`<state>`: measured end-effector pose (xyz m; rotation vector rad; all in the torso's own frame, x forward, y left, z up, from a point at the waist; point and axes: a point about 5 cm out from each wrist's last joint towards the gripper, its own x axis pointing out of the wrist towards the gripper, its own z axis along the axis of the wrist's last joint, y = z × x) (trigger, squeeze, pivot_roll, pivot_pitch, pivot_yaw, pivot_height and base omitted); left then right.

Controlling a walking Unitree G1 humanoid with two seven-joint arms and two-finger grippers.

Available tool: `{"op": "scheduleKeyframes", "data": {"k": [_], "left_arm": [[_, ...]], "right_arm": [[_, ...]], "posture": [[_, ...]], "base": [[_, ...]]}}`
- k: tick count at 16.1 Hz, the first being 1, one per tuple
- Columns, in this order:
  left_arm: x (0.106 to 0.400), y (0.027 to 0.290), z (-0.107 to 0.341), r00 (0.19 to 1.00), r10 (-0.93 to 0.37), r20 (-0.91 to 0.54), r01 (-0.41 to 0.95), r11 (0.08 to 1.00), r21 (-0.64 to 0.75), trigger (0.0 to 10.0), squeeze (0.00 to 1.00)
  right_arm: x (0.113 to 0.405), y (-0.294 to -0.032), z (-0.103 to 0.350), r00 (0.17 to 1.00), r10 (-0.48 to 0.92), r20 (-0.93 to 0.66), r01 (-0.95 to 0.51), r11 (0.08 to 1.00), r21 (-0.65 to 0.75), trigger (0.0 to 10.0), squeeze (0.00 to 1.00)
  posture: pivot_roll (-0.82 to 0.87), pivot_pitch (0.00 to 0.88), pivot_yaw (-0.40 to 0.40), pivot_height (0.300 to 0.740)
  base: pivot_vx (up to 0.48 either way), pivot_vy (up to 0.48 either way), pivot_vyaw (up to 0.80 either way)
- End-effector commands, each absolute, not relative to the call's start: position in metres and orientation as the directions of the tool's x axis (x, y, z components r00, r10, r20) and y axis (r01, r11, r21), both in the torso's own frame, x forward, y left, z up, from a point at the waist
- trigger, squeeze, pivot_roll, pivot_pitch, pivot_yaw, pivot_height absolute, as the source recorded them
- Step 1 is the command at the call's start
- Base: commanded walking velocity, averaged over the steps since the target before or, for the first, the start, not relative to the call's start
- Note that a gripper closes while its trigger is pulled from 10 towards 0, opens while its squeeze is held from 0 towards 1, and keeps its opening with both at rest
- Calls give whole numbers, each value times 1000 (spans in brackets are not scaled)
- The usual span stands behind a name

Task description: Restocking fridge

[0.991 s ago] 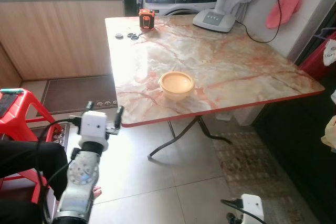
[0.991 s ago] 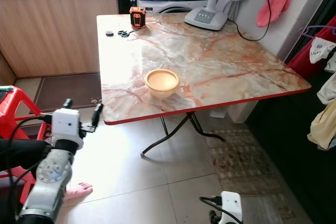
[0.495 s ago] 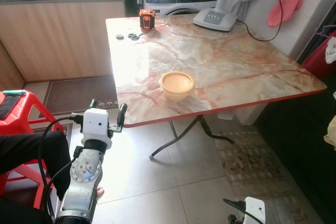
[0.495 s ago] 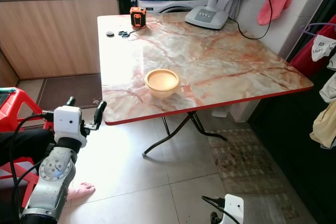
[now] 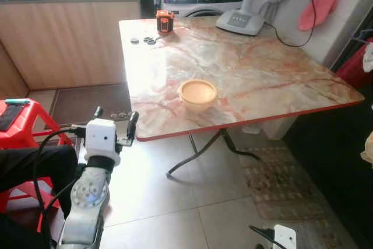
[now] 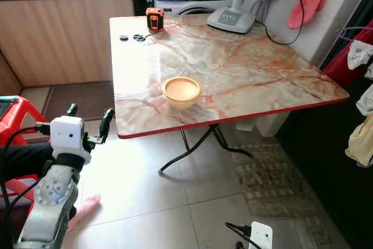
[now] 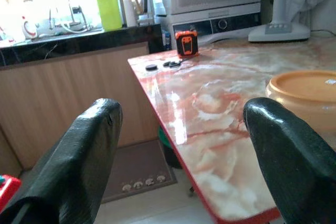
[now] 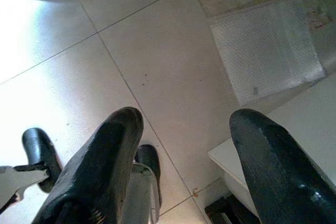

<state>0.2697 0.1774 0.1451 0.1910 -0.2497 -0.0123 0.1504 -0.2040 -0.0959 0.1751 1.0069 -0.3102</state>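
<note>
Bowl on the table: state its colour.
The bowl is pale orange, seen best in the left eye view.

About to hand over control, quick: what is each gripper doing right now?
Left gripper: open, holding nothing, raised beside the table edge.
Right gripper: open, holding nothing, pointing at the floor.

A silver left arm (image 5: 87, 196) with round joint, white boxy wrist, black cables, black jaws.
</note>
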Motion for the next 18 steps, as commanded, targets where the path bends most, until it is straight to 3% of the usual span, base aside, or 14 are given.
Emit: {"op": "scheduleKeyframes", "data": {"k": [1, 18], "left_arm": [[269, 177, 148, 969, -44, 241, -2, 982, 188, 10000, 0], [263, 169, 151, 976, -55, 213, 21, 987, 159, 10000, 0]], "right_arm": [[148, -210, -96, 494, -202, -846, 361, 933, -12, 10000, 0], [135, -214, -99, 481, -226, -847, 388, 922, -25, 10000, 0]], "posture": [[14, 0, -76, 740], [18, 0, -87, 740]], "base": [[0, 0, 0], [0, 0, 0]]}}
